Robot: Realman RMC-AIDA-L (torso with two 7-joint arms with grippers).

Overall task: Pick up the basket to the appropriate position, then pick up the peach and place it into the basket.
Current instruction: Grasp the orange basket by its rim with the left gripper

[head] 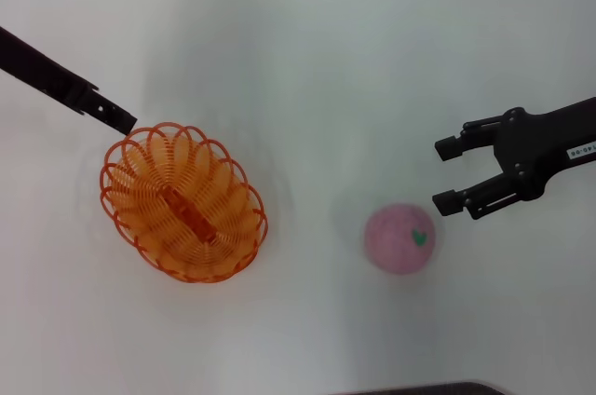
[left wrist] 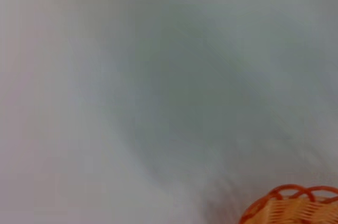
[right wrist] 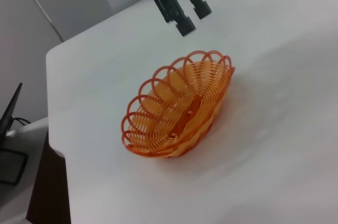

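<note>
The orange wire basket (head: 183,201) lies on the white table at the left, free of both grippers. It also shows in the left wrist view (left wrist: 296,205) and the right wrist view (right wrist: 177,108). My left gripper (head: 123,120) hovers just beyond the basket's far-left rim. In the right wrist view it (right wrist: 194,19) shows two fingers held apart and empty. The pink peach (head: 400,238) with its green leaf mark sits on the table at the right. My right gripper (head: 445,175) is open and empty, just beyond the peach and a little to its right.
The white table (head: 298,60) stretches around both things. Its edge and a dark gap beside it show in the right wrist view (right wrist: 53,145). A dark object (head: 419,388) pokes in at the head view's near edge.
</note>
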